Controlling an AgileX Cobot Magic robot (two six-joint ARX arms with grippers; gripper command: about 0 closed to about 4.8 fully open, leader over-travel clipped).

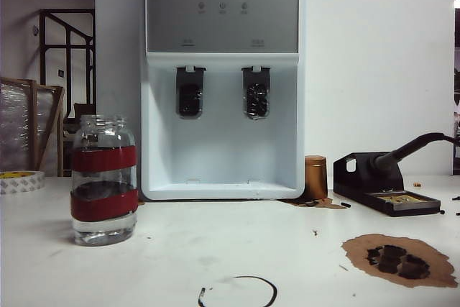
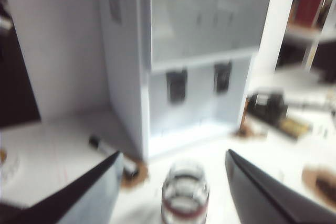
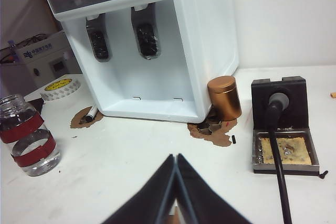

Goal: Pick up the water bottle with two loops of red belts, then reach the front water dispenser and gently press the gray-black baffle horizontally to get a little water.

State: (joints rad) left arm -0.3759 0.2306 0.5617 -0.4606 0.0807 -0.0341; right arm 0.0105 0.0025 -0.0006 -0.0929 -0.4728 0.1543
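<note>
- On the white table [image 1: 237, 249], at the left of the exterior view, we see the water bottle [image 1: 104, 181] standing upright with its two red bands, well apart from the water dispenser [image 1: 223, 80] behind it.
- Our left gripper [image 2: 173, 182] is held back from the bottle with its fingers [image 2: 257, 190] open, the bottle ahead of and below them, and touching nothing; this view is blurred.
- Our right gripper [image 3: 176, 182] sits low over bare table, its fingers pressed together with nothing between them, well apart from the bottle.
- Inside the dispenser's bay, the gray-black baffle [image 1: 256, 93] hangs on the right, beside the left-hand paddle [image 1: 190, 92].
- Just beside the dispenser's right foot stands a copper cylinder [image 1: 315, 177], and further right a black soldering stand [image 1: 384, 192].
- Neither arm shows in the exterior view.
</note>
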